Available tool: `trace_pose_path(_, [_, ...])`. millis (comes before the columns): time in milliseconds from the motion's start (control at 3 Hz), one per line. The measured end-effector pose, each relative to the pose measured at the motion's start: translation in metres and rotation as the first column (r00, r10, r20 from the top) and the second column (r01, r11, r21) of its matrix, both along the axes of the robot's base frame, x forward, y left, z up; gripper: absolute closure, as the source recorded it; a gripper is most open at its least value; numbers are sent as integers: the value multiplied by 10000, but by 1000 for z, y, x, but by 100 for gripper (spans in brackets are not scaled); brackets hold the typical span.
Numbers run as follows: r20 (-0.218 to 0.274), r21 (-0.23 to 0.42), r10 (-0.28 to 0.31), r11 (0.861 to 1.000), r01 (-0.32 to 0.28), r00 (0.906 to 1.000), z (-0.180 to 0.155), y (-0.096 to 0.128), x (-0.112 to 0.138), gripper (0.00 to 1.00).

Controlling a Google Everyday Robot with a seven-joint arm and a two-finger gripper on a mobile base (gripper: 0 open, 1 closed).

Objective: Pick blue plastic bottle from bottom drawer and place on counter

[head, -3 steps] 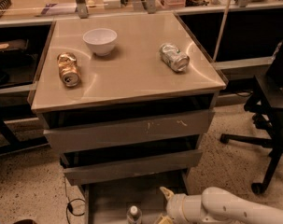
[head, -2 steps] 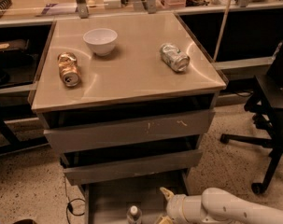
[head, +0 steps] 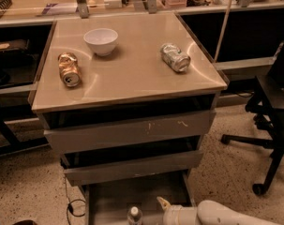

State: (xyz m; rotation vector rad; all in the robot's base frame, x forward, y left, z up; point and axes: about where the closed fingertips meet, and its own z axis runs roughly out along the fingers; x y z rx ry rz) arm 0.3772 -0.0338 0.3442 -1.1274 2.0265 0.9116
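The blue plastic bottle (head: 134, 215) stands upright in the pulled-out bottom drawer (head: 113, 198), only its white cap and clear shoulders showing at the bottom edge of the camera view. My gripper (head: 163, 205) reaches in from the lower right on a white arm, one pale fingertip (head: 162, 202) showing just right of the bottle, apart from it. The beige counter (head: 132, 69) above carries a gold can (head: 68, 69) at the left, a crushed silver can (head: 175, 57) at the right and a white bowl (head: 101, 41) at the back.
Two upper grey drawers (head: 130, 132) sit shut above the open one. A black office chair (head: 270, 125) stands at the right. A wooden bench (head: 48, 6) with clutter runs behind. A black cable (head: 71, 205) lies on the speckled floor at the left.
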Motion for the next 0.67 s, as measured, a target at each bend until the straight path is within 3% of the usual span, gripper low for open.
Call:
trace_pose_path(333, [243, 336, -207, 9992, 198, 9995, -32, 19, 13, 0])
trace_pose_path(667, [198, 376, -210, 9991, 203, 9996, -33, 20, 11, 0])
